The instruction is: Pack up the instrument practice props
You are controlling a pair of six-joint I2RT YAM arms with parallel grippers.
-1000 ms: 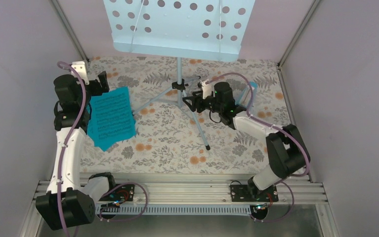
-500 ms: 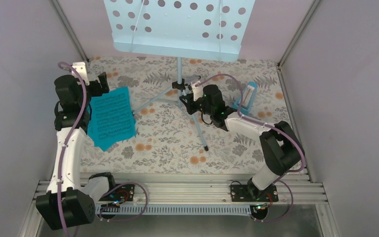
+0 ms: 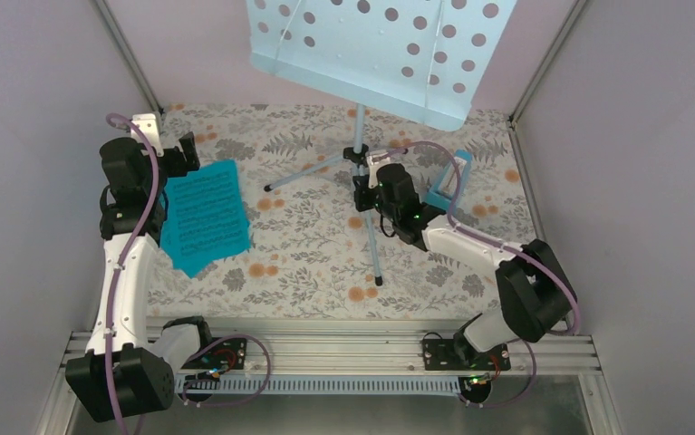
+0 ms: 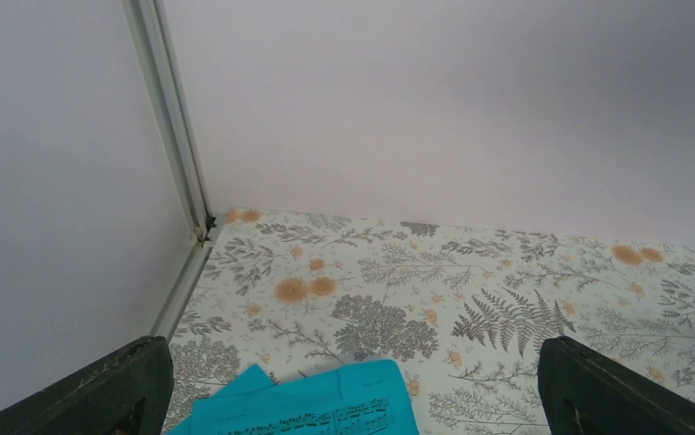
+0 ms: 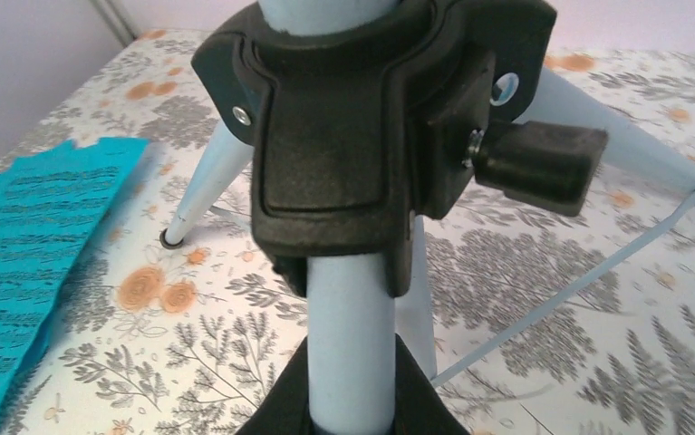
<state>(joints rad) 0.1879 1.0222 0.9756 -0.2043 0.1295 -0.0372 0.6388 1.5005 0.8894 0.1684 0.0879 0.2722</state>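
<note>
Right wrist: right end effector (image 5: 348, 410) grips music stand (image 5: 348, 326) | left wrist: left end effector (image 4: 352, 362) released near pages (image 4: 325, 412)

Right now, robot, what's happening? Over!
Left gripper open, by the sheet-music pages. Right gripper shut on the music stand pole. Metronome close by, on the stand's right.

We see a lab test cell: pale wall panels (image 3: 35, 54) in metal framing (image 3: 126, 45) close round a floral-covered worktop (image 3: 307, 258), and along the worktop's near edge an aluminium rail (image 3: 343, 349) carries a left arm (image 3: 124, 281) and a right arm (image 3: 470, 243).
</note>
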